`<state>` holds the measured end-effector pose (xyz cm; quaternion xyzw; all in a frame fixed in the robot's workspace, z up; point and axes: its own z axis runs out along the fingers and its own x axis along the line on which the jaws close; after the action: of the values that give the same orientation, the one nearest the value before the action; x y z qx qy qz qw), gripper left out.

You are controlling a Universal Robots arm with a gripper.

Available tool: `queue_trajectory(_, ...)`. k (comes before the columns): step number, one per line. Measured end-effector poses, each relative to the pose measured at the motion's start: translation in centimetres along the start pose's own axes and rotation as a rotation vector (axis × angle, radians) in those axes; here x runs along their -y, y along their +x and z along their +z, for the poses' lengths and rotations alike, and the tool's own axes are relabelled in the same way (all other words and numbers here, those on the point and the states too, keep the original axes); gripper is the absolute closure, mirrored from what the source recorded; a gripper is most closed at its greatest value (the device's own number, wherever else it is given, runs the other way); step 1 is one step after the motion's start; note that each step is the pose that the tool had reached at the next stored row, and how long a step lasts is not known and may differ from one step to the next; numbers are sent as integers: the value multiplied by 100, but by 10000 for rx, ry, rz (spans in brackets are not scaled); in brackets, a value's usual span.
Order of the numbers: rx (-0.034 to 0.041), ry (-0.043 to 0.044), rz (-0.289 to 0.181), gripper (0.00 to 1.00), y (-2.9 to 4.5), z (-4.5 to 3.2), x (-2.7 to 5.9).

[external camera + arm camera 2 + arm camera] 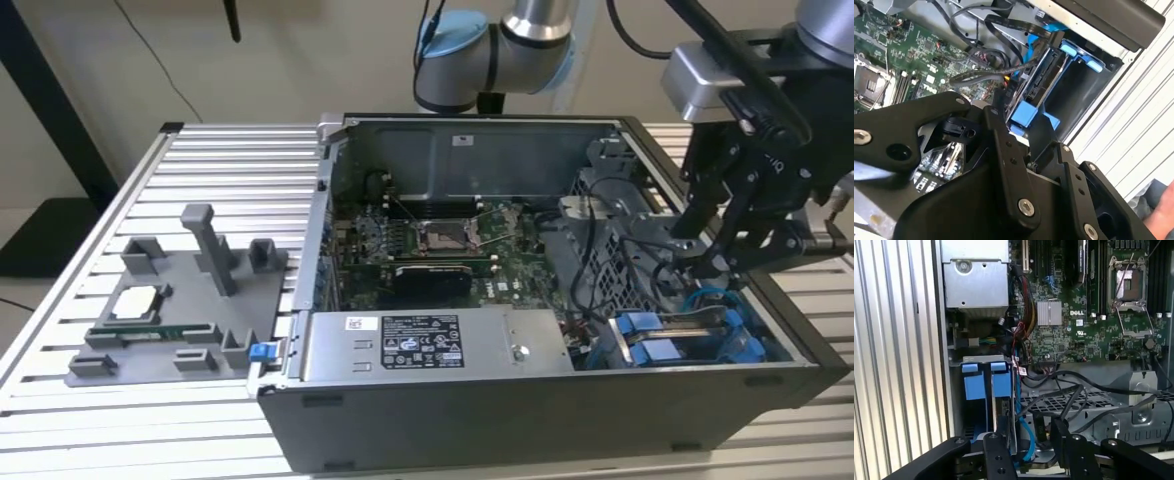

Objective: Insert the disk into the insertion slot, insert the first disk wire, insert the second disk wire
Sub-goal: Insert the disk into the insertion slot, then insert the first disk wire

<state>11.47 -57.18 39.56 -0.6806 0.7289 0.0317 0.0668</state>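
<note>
Disk (1045, 75) sits seated inside the drive cage (1094, 400), connector edge exposed; gripper (714, 265) hovers just above the cage by a blue cable (1024, 437), prob. for wiring, grip spread.

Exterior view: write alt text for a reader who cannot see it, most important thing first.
A robot arm's black gripper reaches down into an open computer case, near the blue drive carriers at the exterior view's right. The case lies on a slatted metal table, motherboard exposed, with a grey parts fixture at the exterior view's left.
</note>
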Motion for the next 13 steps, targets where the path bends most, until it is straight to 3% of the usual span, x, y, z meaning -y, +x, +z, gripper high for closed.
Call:
queue_trajectory(8, 35, 306, -123, 0, -28, 85, -6)
queue_trajectory(13, 145, 377, -154, 0, -33, 143, -12)
